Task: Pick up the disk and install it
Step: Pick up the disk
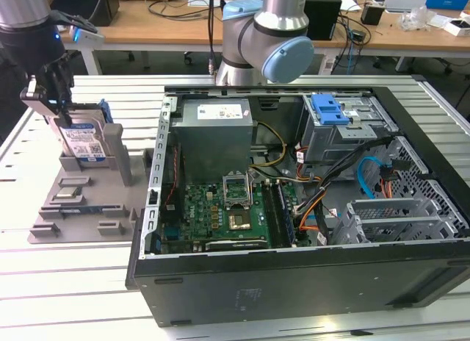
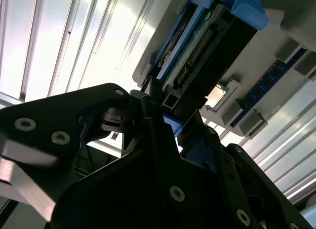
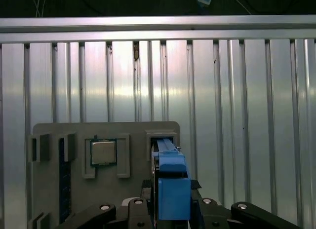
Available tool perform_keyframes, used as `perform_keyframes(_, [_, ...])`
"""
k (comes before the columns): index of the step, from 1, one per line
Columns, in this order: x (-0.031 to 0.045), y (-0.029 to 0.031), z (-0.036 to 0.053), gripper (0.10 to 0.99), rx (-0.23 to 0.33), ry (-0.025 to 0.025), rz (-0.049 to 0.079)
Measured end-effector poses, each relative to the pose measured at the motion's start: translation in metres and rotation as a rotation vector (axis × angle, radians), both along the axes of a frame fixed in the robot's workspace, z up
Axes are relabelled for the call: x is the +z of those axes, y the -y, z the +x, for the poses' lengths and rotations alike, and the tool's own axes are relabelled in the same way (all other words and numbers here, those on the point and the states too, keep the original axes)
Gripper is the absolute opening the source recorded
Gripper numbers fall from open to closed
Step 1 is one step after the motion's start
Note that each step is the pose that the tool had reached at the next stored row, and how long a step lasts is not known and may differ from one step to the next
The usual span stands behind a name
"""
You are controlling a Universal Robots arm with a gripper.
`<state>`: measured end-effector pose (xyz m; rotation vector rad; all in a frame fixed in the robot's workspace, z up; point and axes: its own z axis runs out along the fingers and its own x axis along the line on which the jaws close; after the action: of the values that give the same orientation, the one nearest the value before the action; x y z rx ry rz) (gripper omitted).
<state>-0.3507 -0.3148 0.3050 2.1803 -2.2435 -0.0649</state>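
The disk [image 1: 84, 141] stands on edge in a slot of the grey holder tray [image 1: 73, 209] at the exterior view's left, its blue-and-white label facing out and blue rails along its sides. My gripper [image 1: 60, 109] comes down on its upper end, with a black finger on each side. In the first wrist view the disk's blue rail [image 3: 173, 165] runs between the fingers of the gripper [image 3: 174, 192], which sit tight against it. The second wrist view shows the disk's connector edge [image 2: 207, 46] just beyond the gripper [image 2: 165, 115]. The disk's foot still rests in the slot.
An open computer case [image 1: 294, 172] lies to the exterior view's right of the tray, with a grey power supply [image 1: 217, 128], a motherboard [image 1: 220, 209] and a drive bay with a blue latch [image 1: 328, 109]. A processor chip [image 3: 103, 152] sits in the tray. The arm's base [image 1: 272, 32] stands behind the case.
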Motion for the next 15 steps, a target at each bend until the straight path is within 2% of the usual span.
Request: perform_keyframes(15, [0.0290,-0.0008,0.0000,0.365,0.000,0.0000,0.000])
